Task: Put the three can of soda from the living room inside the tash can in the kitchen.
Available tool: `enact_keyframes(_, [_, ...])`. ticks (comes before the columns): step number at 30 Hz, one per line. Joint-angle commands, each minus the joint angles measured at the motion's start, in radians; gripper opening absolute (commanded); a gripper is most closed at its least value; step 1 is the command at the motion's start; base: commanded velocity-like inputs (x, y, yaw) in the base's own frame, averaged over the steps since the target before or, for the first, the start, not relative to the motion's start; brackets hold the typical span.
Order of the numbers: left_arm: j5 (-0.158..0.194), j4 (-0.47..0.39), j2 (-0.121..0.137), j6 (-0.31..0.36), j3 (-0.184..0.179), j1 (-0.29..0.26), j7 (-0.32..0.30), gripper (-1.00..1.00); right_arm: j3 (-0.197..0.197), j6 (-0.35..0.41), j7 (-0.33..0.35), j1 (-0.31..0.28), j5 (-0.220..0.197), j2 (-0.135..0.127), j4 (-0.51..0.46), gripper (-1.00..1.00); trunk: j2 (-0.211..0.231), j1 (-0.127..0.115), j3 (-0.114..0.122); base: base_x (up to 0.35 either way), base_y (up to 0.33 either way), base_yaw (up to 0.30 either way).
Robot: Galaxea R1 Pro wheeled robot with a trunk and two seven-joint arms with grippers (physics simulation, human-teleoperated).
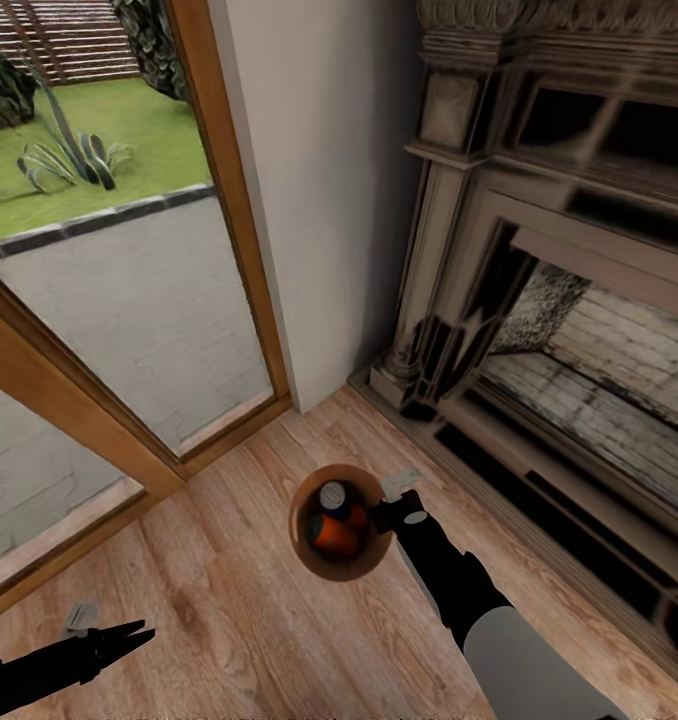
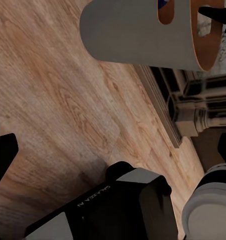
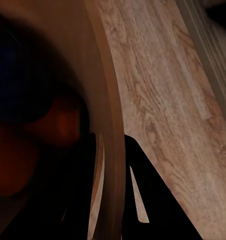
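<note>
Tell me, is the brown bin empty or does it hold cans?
It holds cans. In the head view the brown bin contains a dark blue can with a silvery top and an orange can. A third can cannot be told.

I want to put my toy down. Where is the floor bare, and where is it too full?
Bare wood floor lies between the glass door frame and the bin, and ahead of the left claw. It is crowded at the bin: cans sit inside, the right claw grips its rim, and the fireplace stands close beside.

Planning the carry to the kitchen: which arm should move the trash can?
Right: the right gripper already pinches the trash can rim, cans inside. The left gripper is off to the side, open.
</note>
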Motion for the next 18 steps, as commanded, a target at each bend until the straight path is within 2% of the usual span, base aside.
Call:
enact_keyframes(1, [0.0, 0.0, 0.0, 0.0, 0.0, 0.0, 0.0, 1.0, 0.0, -0.001, 0.005, 0.0, -0.006, 0.0, -0.001, -1.0, 0.0, 0.0, -0.002, 0.0, 0.0, 0.0])
enact_keyframes(4, [0.0, 0.0, 0.0, 0.0, 0.0, 0.0, 0.0, 1.0, 0.0, -0.001, 0.005, 0.0, -0.006, 0.0, -0.001, -1.0, 0.0, 0.0, -0.005, 0.0, 0.0, 0.0])
enact_keyframes(18, [0.0, 0.0, 0.0, 0.0, -0.003, 0.0, 0.0, 1.0, 0.0, -0.001, 0.005, 0.0, -0.006, 0.0, -0.001, -1.0, -0.098, 0.054, -0.05, 0.0, 0.0, 0.0])
